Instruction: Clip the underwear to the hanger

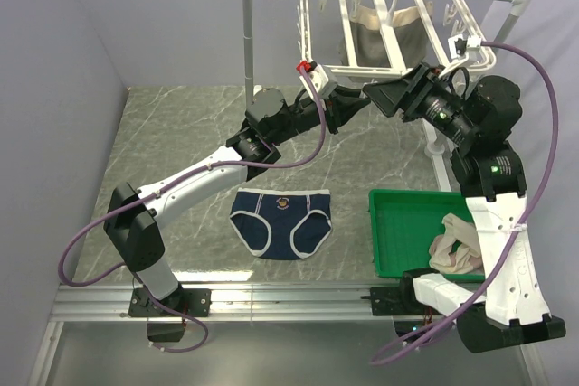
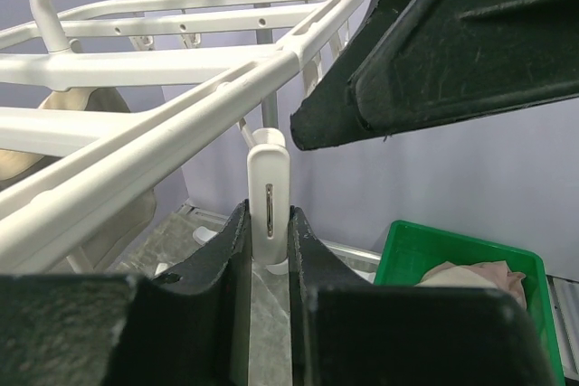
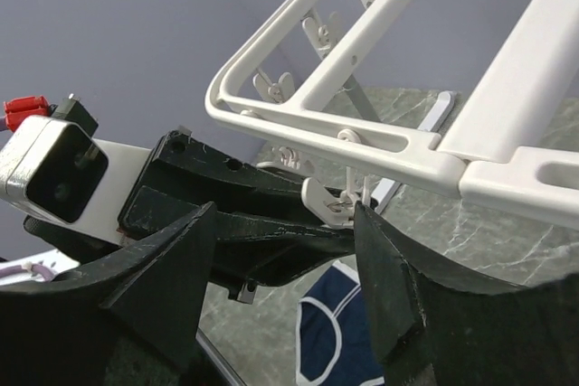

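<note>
Soft, even overhead light fills all three views, casting only a faint shadow beneath the navy blue briefs with white piping [image 1: 280,221] on the grey marbled table [image 1: 181,133], while the left wrist view shows the small white plastic clip [image 2: 269,192] sharp and blurs the black left gripper [image 2: 269,219] nearest the lens.

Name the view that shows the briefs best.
Top external. There the briefs lie whole and flat on the table, with the waistband, both leg holes and the front emblem in sight. The right wrist view catches only a navy patch with white piping at its bottom edge. The left wrist view shows nothing of them.
</note>
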